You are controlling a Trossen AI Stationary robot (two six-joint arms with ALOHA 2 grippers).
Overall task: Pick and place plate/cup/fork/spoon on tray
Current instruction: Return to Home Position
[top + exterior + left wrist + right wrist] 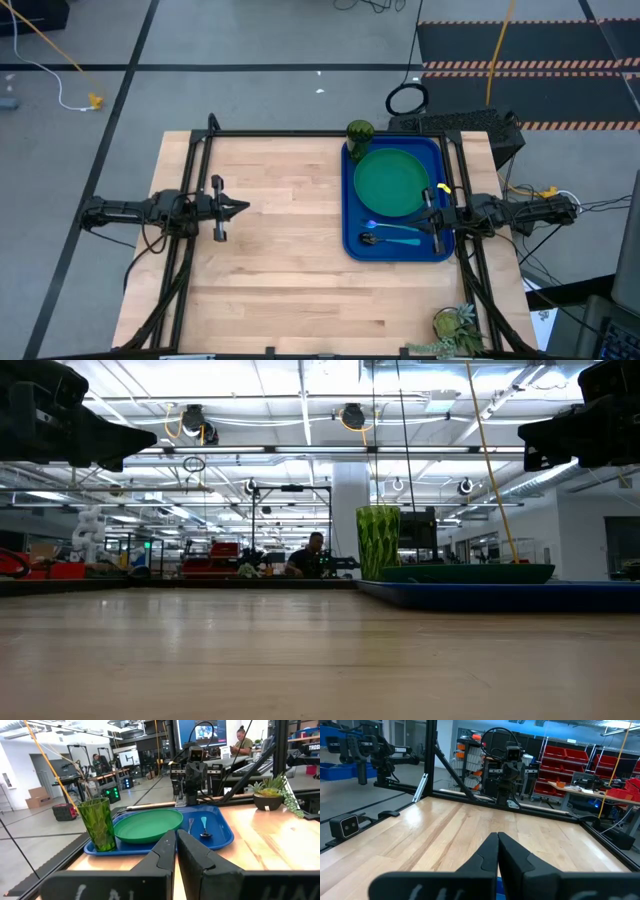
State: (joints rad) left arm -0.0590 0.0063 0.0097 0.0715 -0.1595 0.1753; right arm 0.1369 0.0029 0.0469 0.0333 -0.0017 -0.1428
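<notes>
The blue tray (352, 245) lies on the right part of the table. On it rest the green plate (390, 183) and, in front of it, the fork (395, 226) and the spoon (388, 240), these two side by side near the tray's near edge. The olive-green cup (360, 133) stands upright at the tray's far left corner. They also show in the left wrist view: the plate (148, 824), cup (99, 822), fork (190, 824) and spoon (204, 827). My left gripper (243, 208) is shut and empty above the table's left half. My right gripper (424, 204) is shut and empty above the tray's right side.
A small pot with a leafy plant (455, 325) stands at the table's near right corner. A dark frame (300, 133) runs along the table's far edge. The wooden table top (280, 270) is bare between the arms and toward the near edge.
</notes>
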